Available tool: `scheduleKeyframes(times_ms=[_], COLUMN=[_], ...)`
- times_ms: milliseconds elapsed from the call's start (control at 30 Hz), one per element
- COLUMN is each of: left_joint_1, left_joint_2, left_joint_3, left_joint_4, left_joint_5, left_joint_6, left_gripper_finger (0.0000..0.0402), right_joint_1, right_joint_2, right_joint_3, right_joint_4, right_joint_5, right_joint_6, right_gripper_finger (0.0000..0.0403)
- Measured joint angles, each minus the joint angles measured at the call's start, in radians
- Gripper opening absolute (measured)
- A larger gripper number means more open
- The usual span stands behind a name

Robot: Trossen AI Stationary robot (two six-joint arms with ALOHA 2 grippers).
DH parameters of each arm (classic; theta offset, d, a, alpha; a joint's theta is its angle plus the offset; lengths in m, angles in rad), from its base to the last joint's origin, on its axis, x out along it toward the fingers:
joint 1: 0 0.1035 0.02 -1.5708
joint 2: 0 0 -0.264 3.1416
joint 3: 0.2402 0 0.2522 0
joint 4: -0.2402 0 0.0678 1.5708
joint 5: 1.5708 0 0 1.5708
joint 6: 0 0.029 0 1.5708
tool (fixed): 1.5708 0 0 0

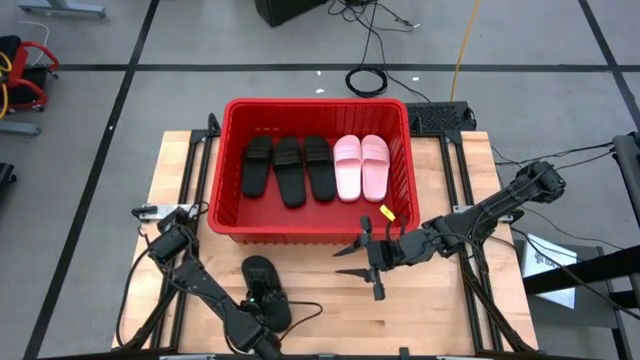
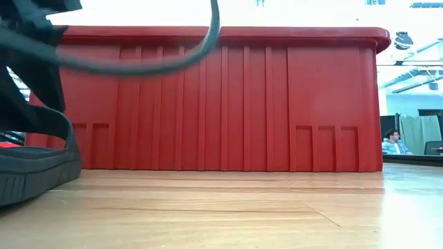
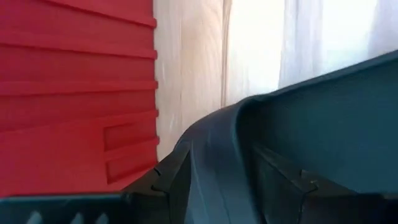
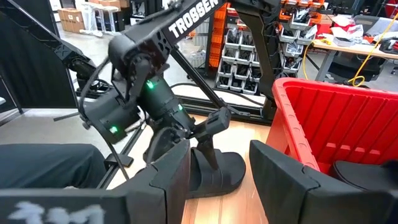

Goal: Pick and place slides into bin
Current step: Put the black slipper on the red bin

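One black slide (image 1: 258, 275) lies sole-down on the table in front of the red bin (image 1: 315, 102); it also shows in the right wrist view (image 4: 229, 171). My left gripper (image 1: 268, 305) is open at this slide, with the strap's edge (image 3: 211, 155) between its fingers. My right gripper (image 1: 370, 262) is open and empty to the slide's right, just in front of the bin's near wall. Inside the bin, three black slides (image 1: 288, 168) and two pale pink slides (image 1: 361, 166) lie side by side on its floor. My left gripper has one finger (image 4: 206, 152) reaching slanting down into the slide's opening and the other (image 4: 216, 121) above it. The strap stands between them. I cannot tell whether the fingers touch it. The slide rests on the table.
The bin's tall near wall (image 2: 242, 104) stands close behind the slide. A yellow tag (image 1: 385, 212) hangs on my right gripper's cable, over the bin's near right corner. Bare wooden tabletop (image 1: 440, 310) lies at the near right. Cables run over the floor beyond the table.
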Motion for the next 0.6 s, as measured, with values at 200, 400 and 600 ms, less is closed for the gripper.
scheduleKeyframes(times_ms=[200, 400, 600], left_joint_1=[0.019, 0.048, 0.057], left_joint_2=[0.000, 0.000, 0.000], left_joint_3=[-0.110, -0.168, -0.168], left_joint_4=[0.003, -0.036, -0.039], left_joint_5=[0.035, 0.107, 0.112], left_joint_6=[-0.030, -0.099, -0.109], left_gripper_finger=[0.0161, 0.0161, 0.0156], right_joint_1=[0.000, 0.000, 0.000], right_joint_2=[0.000, 0.000, 0.000], right_joint_3=[0.000, 0.000, 0.000], right_joint_4=[0.000, 0.000, -0.001], right_joint_5=[0.000, 0.000, 0.000], right_joint_6=[0.000, -0.005, -0.008], right_gripper_finger=[0.0155, 0.0155, 0.0155])
